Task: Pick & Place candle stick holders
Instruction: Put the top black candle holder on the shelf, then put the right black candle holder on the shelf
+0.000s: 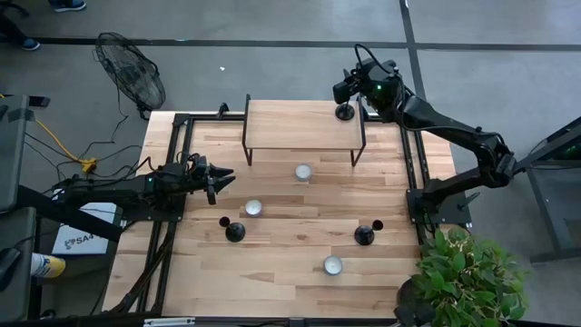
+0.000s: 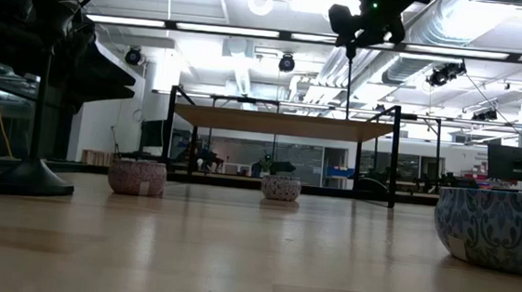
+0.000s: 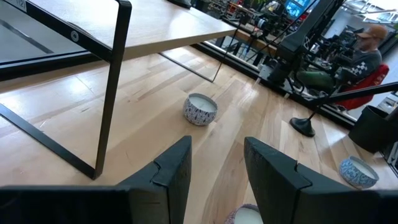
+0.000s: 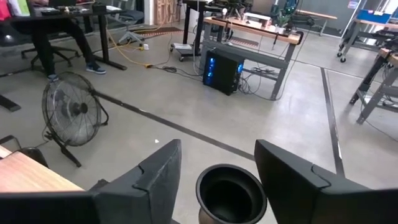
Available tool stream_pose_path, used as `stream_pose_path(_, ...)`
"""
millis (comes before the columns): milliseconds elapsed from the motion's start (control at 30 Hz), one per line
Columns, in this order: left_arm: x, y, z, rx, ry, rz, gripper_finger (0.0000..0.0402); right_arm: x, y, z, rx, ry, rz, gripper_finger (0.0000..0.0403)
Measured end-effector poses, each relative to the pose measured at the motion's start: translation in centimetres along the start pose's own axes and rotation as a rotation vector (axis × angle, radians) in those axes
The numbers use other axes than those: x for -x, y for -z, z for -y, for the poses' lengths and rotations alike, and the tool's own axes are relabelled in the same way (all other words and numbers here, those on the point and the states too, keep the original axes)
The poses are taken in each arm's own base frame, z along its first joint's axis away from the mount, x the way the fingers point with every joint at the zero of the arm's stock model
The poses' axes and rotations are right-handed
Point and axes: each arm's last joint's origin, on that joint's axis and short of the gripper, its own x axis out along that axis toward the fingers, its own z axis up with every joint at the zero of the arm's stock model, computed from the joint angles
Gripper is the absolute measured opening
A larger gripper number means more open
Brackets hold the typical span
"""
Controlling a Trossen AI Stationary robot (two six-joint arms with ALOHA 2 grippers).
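One black candlestick stands upright by its round base on the far right corner of a small raised wooden shelf. My right gripper is above it, open, its fingers on either side of the cup top. The thin stem runs down from the gripper to the shelf. Two more candlesticks stand on the table, one near left and one near right. My left gripper is open and empty, low over the table's left side.
Three small white patterned bowls sit on the table: in front of the shelf, left of centre and near the front. A potted plant stands at the near right corner. A fan is on the floor.
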Motion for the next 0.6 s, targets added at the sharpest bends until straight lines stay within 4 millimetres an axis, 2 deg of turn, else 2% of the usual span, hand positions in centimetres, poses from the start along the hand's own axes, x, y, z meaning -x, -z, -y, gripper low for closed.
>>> stream_pose_path(267, 0.0, 0.1, 0.0, -0.002, -0.003, -0.008, 0.0145, 0.2, -0.1, 0.1, 0.017, -0.003, 0.005, 0.0251)
stream_pose_path(600, 0.0, 0.2, -0.1, -0.004, -0.007, -0.017, 0.0145, 1.9, -0.7, 0.8, 0.012, -0.014, -0.002, 0.0259)
